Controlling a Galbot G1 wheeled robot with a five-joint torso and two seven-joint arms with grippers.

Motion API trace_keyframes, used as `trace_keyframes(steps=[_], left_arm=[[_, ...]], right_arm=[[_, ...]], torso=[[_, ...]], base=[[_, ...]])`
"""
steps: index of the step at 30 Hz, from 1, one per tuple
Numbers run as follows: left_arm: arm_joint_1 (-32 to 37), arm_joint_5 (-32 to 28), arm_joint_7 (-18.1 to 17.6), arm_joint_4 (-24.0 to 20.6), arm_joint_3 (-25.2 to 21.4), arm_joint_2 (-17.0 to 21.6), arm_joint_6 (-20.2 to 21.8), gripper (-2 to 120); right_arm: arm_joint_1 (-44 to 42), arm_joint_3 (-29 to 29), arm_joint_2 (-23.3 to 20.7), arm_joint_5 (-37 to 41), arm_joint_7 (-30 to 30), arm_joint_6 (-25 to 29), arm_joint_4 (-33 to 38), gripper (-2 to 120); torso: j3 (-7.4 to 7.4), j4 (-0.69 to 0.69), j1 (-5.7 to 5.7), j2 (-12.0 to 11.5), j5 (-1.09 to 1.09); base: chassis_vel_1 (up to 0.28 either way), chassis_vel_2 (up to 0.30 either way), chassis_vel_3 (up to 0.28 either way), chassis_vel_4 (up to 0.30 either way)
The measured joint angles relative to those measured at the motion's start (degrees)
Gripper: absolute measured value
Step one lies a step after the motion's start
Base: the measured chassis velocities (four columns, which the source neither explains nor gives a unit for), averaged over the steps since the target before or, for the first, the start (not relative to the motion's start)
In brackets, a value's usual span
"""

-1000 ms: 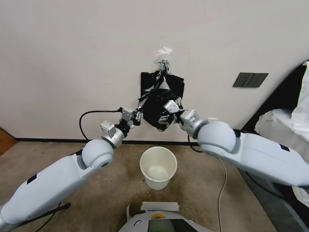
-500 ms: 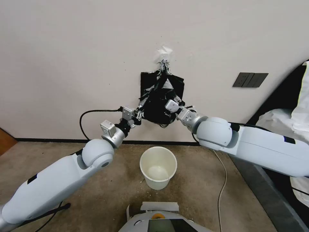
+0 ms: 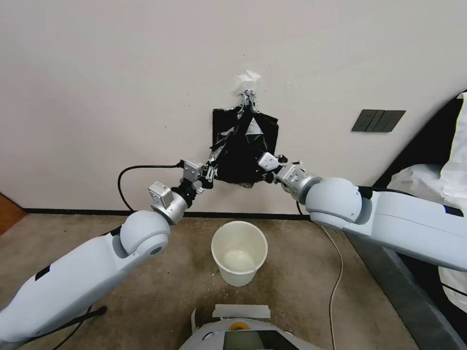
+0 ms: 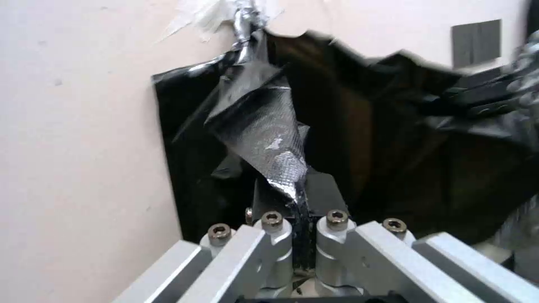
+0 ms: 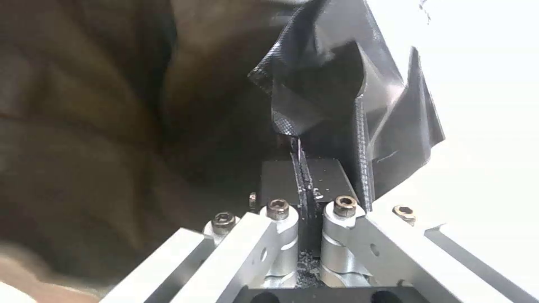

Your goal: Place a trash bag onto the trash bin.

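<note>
Left gripper (image 3: 212, 171) and right gripper (image 3: 264, 167), jaws clenched on opposite edges of the crinkled glossy black plastic trash bag (image 3: 242, 153), above the round cream-white plastic trash bin (image 3: 239, 253).

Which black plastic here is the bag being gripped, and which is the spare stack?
The crinkled trash bag, pinched by the left end effector and right end effector. The flat bundle lies smooth against the wall behind it, ungripped.

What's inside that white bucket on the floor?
Nothing that I can see: the trash bin stands open and bare inside. The trash bag hangs above it at the wall, pinched by the left gripper and right gripper.
</note>
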Motion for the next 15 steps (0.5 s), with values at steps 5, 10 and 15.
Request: trace_keyframes(steps=[5, 10, 15], left_arm=[[6.8, 2.3, 0.5, -1.5, -3.7, 0.2, -0.6, 0], [10.1, 3.8, 0.5, -2.4, -4.5, -0.4, -0.7, 0], [12.5, 5.0, 0.3, -3.1, -5.2, -0.7, -0.7, 0]], right_arm=[[-24.3, 22.3, -0.9, 2.0, -3.1, 10.0, 3.7, 0], [-38.2, 32.2, 0.2, 0.6, -5.5, 15.2, 5.9, 0], [-48.4, 35.9, 3.7, -2.4, -6.9, 18.7, 7.6, 0]], torso=[[-0.01, -0.02, 0.0, 0.0, 0.0], [-0.01, -0.03, 0.0, 0.0, -0.02], [-0.01, -0.02, 0.0, 0.0, -0.02]], base=[[0.0, 0.0, 0.0, 0.0], [0.0, 0.0, 0.0, 0.0], [0.0, 0.0, 0.0, 0.0]])
